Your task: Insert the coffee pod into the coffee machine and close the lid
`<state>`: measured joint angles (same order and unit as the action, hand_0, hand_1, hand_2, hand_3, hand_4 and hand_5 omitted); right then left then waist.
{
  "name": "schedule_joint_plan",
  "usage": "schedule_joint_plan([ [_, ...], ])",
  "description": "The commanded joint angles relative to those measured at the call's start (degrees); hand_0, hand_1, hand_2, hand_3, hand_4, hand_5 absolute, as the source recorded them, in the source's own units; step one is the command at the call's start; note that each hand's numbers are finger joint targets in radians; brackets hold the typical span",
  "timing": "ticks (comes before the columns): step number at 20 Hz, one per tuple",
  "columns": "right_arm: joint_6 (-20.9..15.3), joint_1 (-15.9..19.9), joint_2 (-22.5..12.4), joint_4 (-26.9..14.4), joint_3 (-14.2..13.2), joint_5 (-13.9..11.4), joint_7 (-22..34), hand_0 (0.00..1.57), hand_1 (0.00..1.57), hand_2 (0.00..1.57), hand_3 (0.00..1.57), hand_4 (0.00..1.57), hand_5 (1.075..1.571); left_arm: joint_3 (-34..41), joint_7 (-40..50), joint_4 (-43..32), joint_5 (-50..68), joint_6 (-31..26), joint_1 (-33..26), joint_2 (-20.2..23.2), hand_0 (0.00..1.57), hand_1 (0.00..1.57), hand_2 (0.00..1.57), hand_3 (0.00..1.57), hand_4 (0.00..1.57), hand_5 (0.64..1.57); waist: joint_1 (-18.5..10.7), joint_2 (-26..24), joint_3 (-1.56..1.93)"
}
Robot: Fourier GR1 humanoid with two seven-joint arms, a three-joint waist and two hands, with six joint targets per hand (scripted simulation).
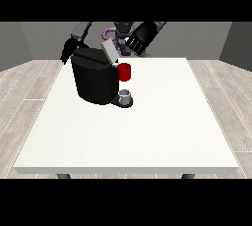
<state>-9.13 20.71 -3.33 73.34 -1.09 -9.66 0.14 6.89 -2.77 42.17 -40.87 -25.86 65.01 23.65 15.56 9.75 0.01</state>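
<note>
Standing on the far left part of a large white counter (pixel 147 136) is a black coffee machine (pixel 93 80), seen from across the counter with the robot small at the top of the view. A grey lid (pixel 109 52) is raised at a tilt above the machine's top front edge, so the machine is seen open. A red thing at the machine (pixel 124 71) is placed at the machine's front, just below the lid. Beneath it, a small grey thing (pixel 125 95) is set upright on the dark base at the machine's foot; whether it is the coffee pod cannot be told, and no pod is plainly shown elsewhere on the counter.

The hand at the view's right (pixel 139 39) is held in the air above the far edge of the counter, just right of the raised lid and apart from it. Its fingers (pixel 134 47) are pointed down and appear lightly curled around nothing, though this cannot be told for certain.

The hand at the view's left (pixel 68 50) is seen behind the machine's upper left corner, partly hidden by it. How its fingers lie, and whether anything is held, cannot be told.

Wooden flooring and grey walls are shown around the counter.
</note>
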Motion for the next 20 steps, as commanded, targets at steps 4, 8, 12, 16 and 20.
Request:
schedule_joint_plan([
  [4,-2.3,4.39,-0.04,-2.1,-2.34,0.04,-1.48,0.0,0.0,0.0,0.0,0.0,1.571,-0.16,1.8,-0.36,-0.39,-0.03,5.46,-1.32,1.26,1.26,1.3,1.24,0.49,1.571,-0.46,4.96,0.02],
  [8,-1.09,2.12,1.27,3.93,1.82,-1.25,1.81,0.0,0.0,0.0,0.0,0.1,1.571,1.76,-2.58,-4.14,-0.69,-0.18,4.52,4.8,1.19,1.19,1.27,1.23,0.47,1.571,3.3,4.9,-0.03],
  [12,-1.04,7.67,-2.11,0.2,-3.03,0.37,1.99,0.0,0.0,0.0,0.0,0.0,1.571,0.67,-2.05,-3.2,-1.49,0.63,6.47,3.15,1.2,1.2,1.26,1.23,0.46,1.571,0.68,8.57,0.0],
  [16,-0.83,4.81,-1.28,-0.29,-2.23,0.31,1.09,0.0,0.0,0.0,0.0,0.15,1.571,0.48,-0.64,-3.88,-1.1,0.73,5.6,0.12,1.25,1.25,1.29,1.22,0.43,1.571,1.21,5.9,0.0],
  [20,-0.42,6.72,-1.94,-1.07,-2.97,0.8,-0.7,0.0,0.0,0.0,0.0,0.04,1.571,1.46,-0.84,-4.89,-0.99,-0.71,8.53,2.72,1.19,1.19,1.23,1.2,0.44,1.571,1.7,9.03,0.01],
])
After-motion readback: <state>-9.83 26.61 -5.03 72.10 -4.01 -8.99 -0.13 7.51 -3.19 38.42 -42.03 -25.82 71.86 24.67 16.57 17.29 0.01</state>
